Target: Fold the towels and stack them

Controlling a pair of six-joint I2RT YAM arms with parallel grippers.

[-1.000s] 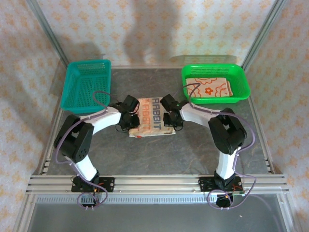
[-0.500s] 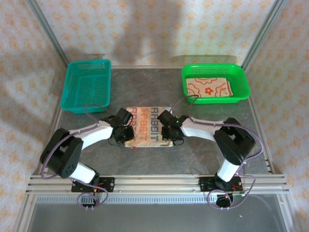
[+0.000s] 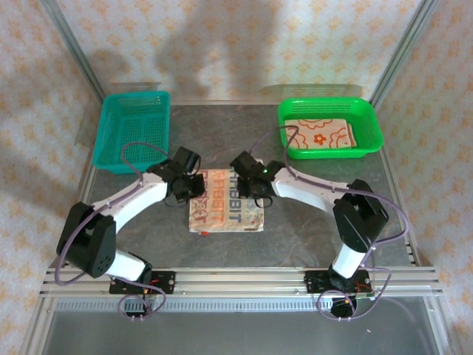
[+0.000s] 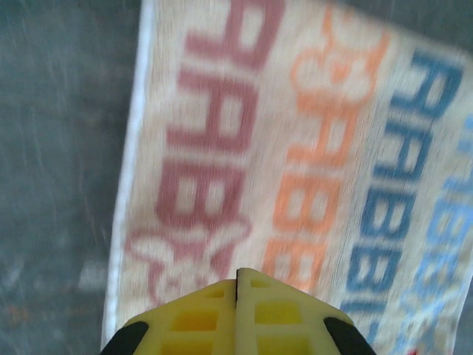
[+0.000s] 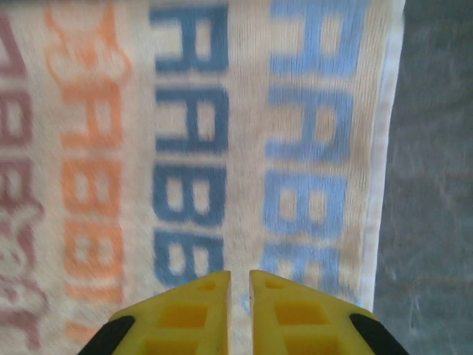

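A cream towel [image 3: 225, 213] printed with rows of RABBIT letters in red, orange and blue lies flat on the grey table. My left gripper [image 3: 196, 185] hovers over its far left corner, its yellow fingers [image 4: 281, 310] pressed together with nothing between them above the red letters of the towel [image 4: 295, 148]. My right gripper [image 3: 253, 189] is over the far right corner, its fingers [image 5: 295, 310] almost touching with only a thin slit, and the towel [image 5: 185, 148] lies flat below them. A second folded towel [image 3: 319, 134] with orange flowers lies in the green basket [image 3: 369, 122].
A teal mesh basket [image 3: 133, 129] stands at the far left with nothing in it. Bare grey table [image 3: 310, 222] lies right of the towel and toward the near edge. Metal frame posts and patterned walls enclose the table.
The towel has ended up a little nearer the front edge and lies flat. Both grippers went toward the front, then came back to its far corners and hold nothing.
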